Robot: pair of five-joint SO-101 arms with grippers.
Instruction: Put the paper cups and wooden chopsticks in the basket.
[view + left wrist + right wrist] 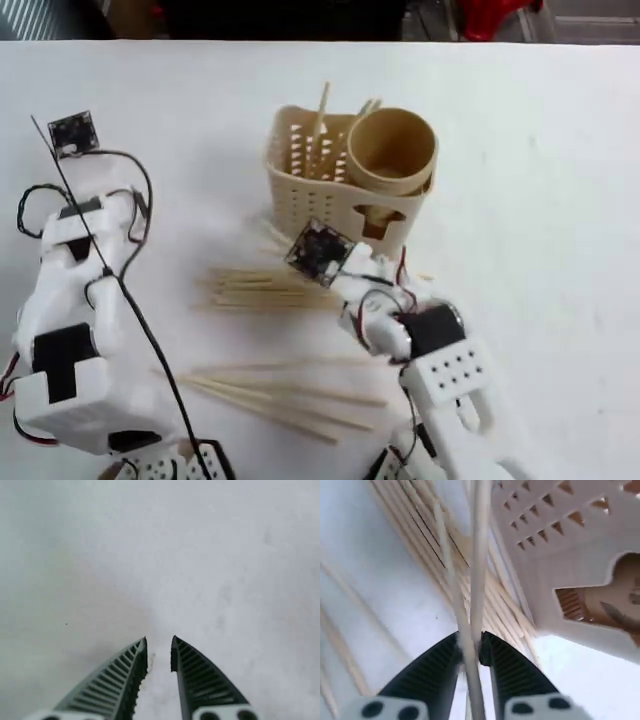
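Chopsticks [481, 555] are clamped in the right gripper [470, 640] beside the basket [560, 590], a grip the high view hides; left gripper [159, 642] stands slightly parted.

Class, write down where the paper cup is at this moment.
In the high view, the paper cup sits inside the basket at its right end, beside the upright chopsticks standing in its left part.

Cream basket [300, 195] patterned with rows of small cut-out holes. Tan paper cup [388, 150] at its 3 o'clock side. Pale wooden chopsticks [255, 290] on the white table [540, 150]. White arms [70, 300] with black motors [435, 330]. Ribbed dark grey fingers [437, 665].
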